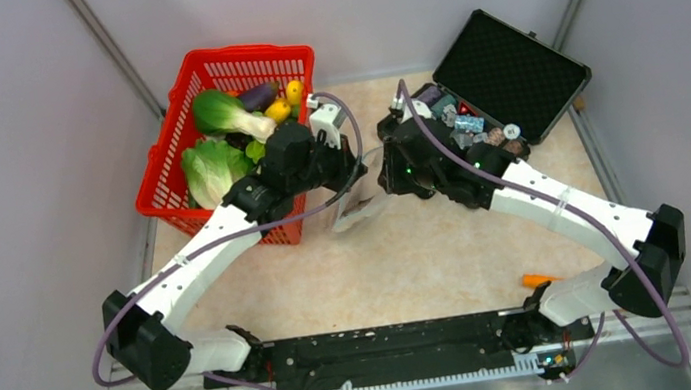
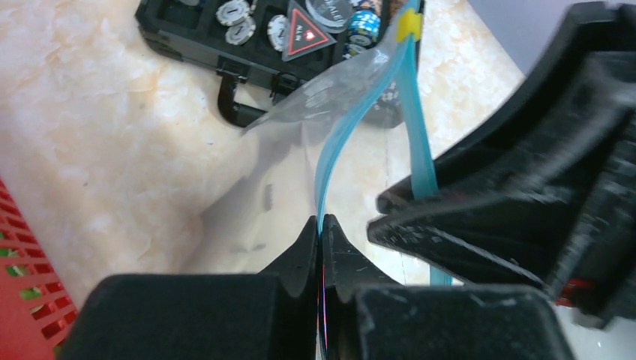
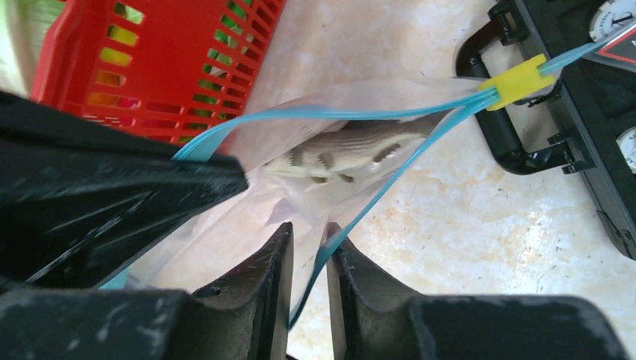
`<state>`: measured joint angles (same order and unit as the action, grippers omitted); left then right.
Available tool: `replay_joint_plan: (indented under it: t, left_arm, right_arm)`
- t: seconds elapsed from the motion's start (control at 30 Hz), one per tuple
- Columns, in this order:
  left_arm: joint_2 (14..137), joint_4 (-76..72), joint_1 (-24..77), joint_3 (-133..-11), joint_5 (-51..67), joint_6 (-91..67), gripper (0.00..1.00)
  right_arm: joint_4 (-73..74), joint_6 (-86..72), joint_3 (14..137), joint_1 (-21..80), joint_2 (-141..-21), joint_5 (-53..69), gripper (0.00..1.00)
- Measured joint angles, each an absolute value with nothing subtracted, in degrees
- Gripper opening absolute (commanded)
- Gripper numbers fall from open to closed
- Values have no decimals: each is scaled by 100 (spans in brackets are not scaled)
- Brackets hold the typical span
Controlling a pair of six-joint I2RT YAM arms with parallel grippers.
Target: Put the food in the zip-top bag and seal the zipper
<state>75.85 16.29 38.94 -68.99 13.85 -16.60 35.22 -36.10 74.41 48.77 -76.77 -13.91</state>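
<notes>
The clear zip-top bag (image 1: 361, 211) hangs between my two grippers over the table's middle. My left gripper (image 2: 321, 225) is shut on one lip of its light-blue zipper (image 2: 334, 150). My right gripper (image 3: 310, 240) straddles the other lip (image 3: 390, 184); its jaws stand slightly apart, the strip resting against one finger. The mouth gapes, with a yellow slider (image 3: 516, 81) at its far end. A pale printed label (image 3: 352, 150) shows through the plastic. The food stays in the red basket: leafy greens (image 1: 209, 168), eggplant (image 1: 258, 94), yellow pieces (image 1: 293, 91).
The red mesh basket (image 1: 233, 57) stands at back left, close behind my left arm. An open black case (image 1: 506, 63) of small trinkets stands at back right. An orange stick tool (image 1: 536, 280) lies near the right arm's base.
</notes>
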Motion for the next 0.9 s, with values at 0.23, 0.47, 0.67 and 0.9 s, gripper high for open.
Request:
replay_joint_plan:
  t: [0.23,0.47,0.67,0.9]
  left_arm:
    - [7483,1588,3903,-6698,945,-1820,0]
    - [7332,1439,3916,-6615,790,-1959,0]
    - [7323,1380,3935,-6593,652,-1992,0]
    - [7137,1367,3948,-6567,443,-2008,0]
  right_arm:
    - [3634,-3616,7518,4978,-7673,-1411,42]
    - [3437,-3760,7295,4978,-7627,-1350,10]
    - [3238,-4012,6812,4980,-7391,-1321,0]
    - [3570,-3780,7140,4980,-7223,-1887,0]
